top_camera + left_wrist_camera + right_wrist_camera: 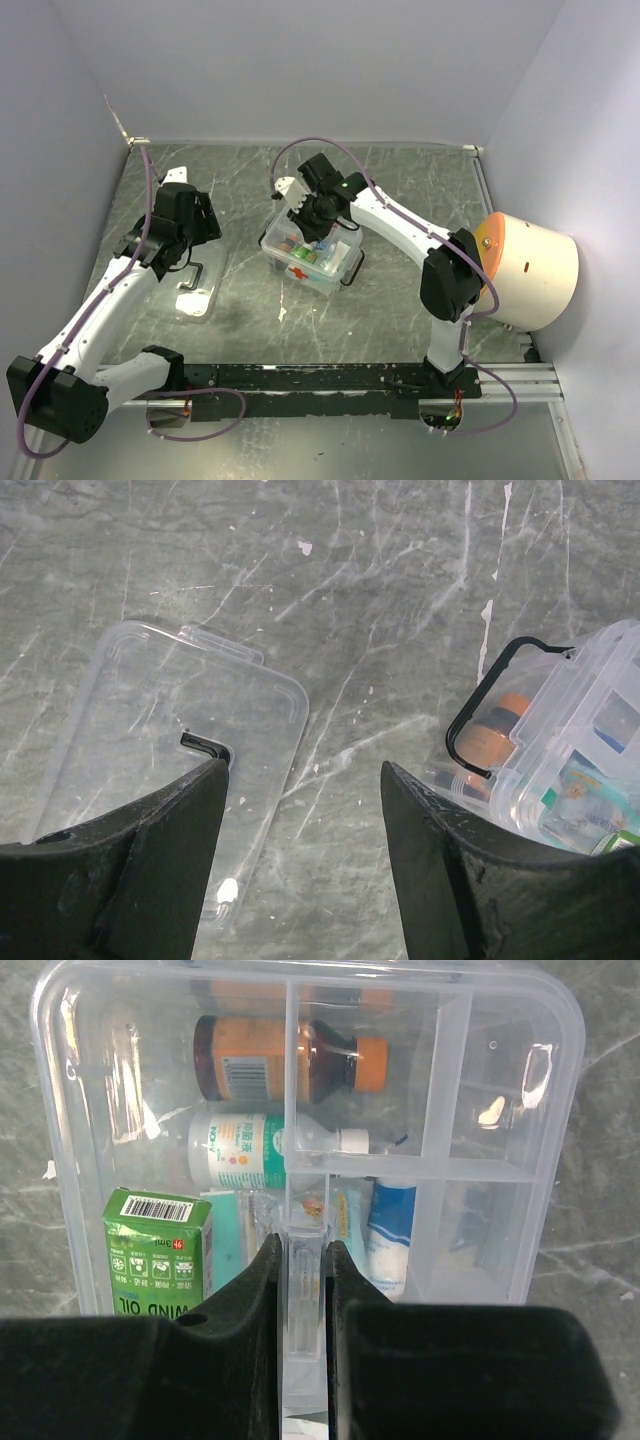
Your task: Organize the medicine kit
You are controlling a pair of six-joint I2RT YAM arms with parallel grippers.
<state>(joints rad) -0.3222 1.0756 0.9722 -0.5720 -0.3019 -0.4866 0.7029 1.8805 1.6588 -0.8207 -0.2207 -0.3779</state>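
Note:
The medicine kit (300, 268), a clear box with a red cross and black side handles, stands mid-table. My right gripper (318, 215) hangs over it, shut on the upright centre post of the clear compartmented tray (505, 1165). In the right wrist view the gripper (303, 1250) pinches that post. Under the tray show a brown bottle (255, 1060), a white bottle (235, 1150) and a green box (155, 1250). I cannot tell whether the tray rests on the kit. My left gripper (305, 780) is open above bare table, between the flat clear lid (150, 720) and the kit (590, 770).
The lid (195, 285) lies flat left of the kit, its black handle (205, 745) showing by my left finger. A large cream cylinder with an orange face (530, 270) sits at the right edge. A black rail (330, 380) runs along the near edge. Walls close the back and sides.

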